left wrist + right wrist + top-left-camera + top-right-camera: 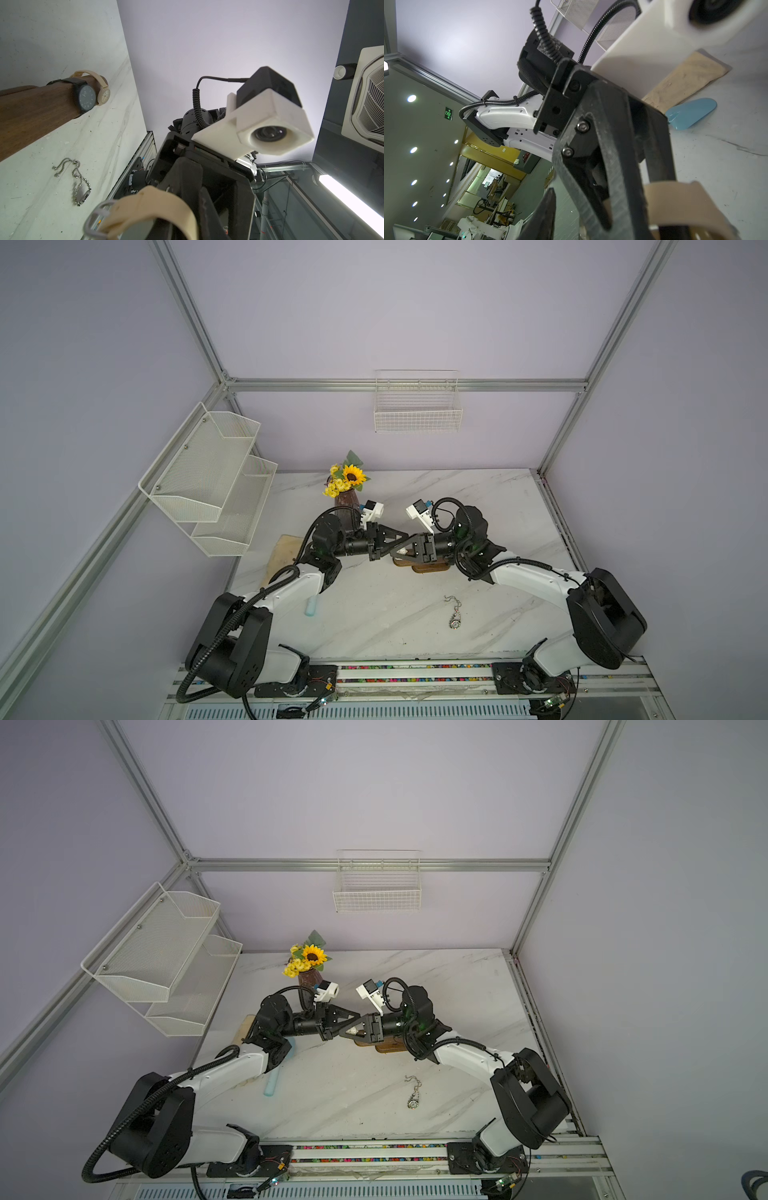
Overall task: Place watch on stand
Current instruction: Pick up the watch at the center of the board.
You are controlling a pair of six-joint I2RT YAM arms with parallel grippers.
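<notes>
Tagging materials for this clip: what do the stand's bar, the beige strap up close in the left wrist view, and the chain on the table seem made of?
Stand bar: wood, dark brown and matte; lengthwise grain shows.
Beige strap: probably silicone or soft rubber; smooth, matte, bent in a curve.
Chain piece: metal, silvery; small glinting links.

White marbled tabletop point(374, 626) carries a vase of yellow flowers point(346, 501) at the back, a pale wooden board point(282, 549) on the left, a light-blue flat piece point(311, 608) just in front of it, the dark wooden stand point(430, 569) mid-table, and a silver chain point(455, 614) toward the front edge, well apart.
</notes>
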